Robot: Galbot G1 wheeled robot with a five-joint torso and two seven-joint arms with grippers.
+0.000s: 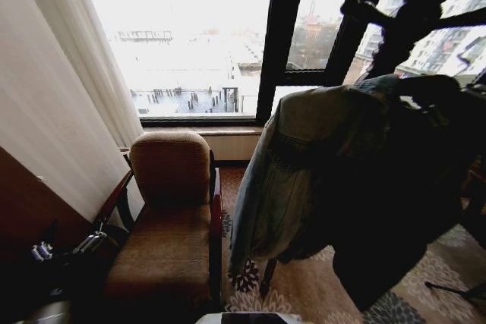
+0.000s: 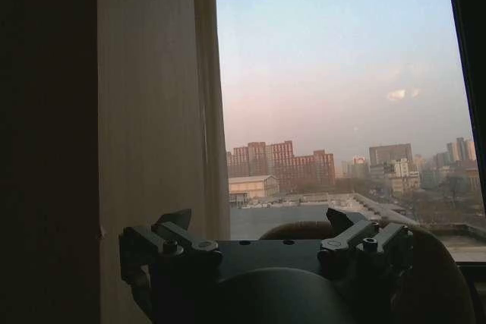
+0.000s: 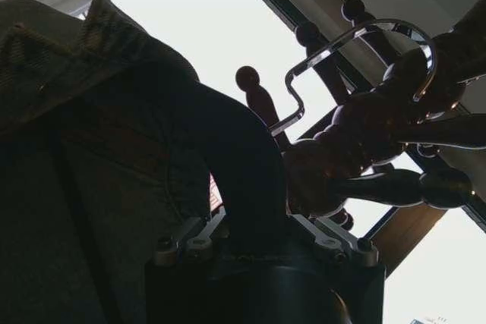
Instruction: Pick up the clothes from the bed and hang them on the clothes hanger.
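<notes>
The light-blue denim jacket (image 1: 304,157) hangs in front of the window at the right, its collar (image 3: 76,51) close to my right wrist. It sits on the black clothes hanger (image 3: 235,149), and my right gripper (image 3: 258,234) is shut on the hanger's dark neck. The hanger's silver hook (image 3: 357,39) is not yet over a peg of the dark wooden coat stand (image 3: 364,142), whose arms cross the window (image 1: 410,13). My left gripper (image 2: 258,229) is parked low at my left, open with nothing between its fingers. The bed is out of view.
A brown armchair (image 1: 171,218) with dark wooden arms stands under the window, left of the jacket. A pale curtain (image 1: 68,96) hangs along the left. Patterned carpet (image 1: 319,294) lies below the jacket, and a stand's thin leg (image 1: 456,290) shows at the lower right.
</notes>
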